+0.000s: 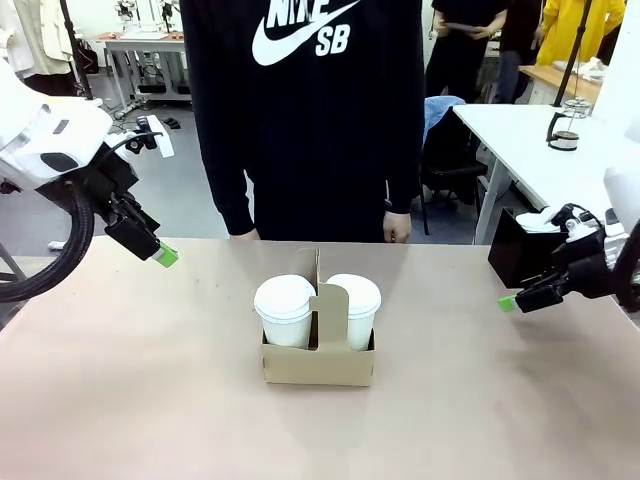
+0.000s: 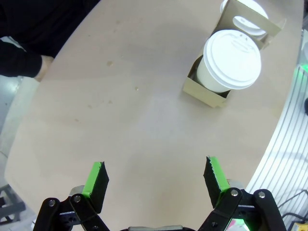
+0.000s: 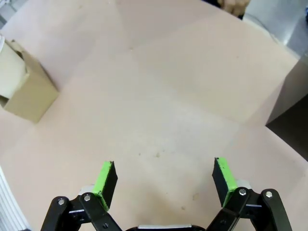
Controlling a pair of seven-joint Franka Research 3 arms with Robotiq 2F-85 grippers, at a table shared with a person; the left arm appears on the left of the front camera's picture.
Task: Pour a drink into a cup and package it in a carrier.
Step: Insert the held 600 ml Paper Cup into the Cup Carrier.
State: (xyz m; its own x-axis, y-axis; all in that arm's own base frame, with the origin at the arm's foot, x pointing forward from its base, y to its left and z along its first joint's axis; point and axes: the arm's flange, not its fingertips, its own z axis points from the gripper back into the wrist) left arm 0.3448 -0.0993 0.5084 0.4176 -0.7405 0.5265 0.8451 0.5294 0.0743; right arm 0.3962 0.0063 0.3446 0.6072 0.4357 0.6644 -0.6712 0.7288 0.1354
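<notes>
- Table (image 1: 120,400): tan top, bare on the near side.
- Carrier (image 1: 318,360): brown cardboard, mid-table, upright handle tab between its two slots.
- Two white cups w/ white lids, one per slot: left cup (image 1: 285,310), right cup (image 1: 353,305). Both upright, lids on; contents can't be seen.
- Left wrist view: the carrier (image 2: 208,91) sits upper right, near cup (image 2: 232,60) seen from above, far from the fingers.
- Right wrist view: a corner of the carrier (image 3: 26,91) at the left edge, well apart from the pads.
- Left gripper (image 1: 160,252): above the table's left side, jaws released, nothing between the green pads (image 2: 96,179); bare tabletop under it.
- Right gripper (image 1: 510,302): low over the right side, jaws spread wide, holding nothing; pads (image 3: 107,179) over bare table.
- Black box (image 1: 520,250): right far edge, behind the right gripper.
- Person (image 1: 310,110) in a black top stands at the far edge, hands hanging at table level, one hand (image 1: 397,227) right of centre.
- Press pot (image 1: 566,125): glass w/ metal frame, on a white table at back right; drink level too small to tell.
</notes>
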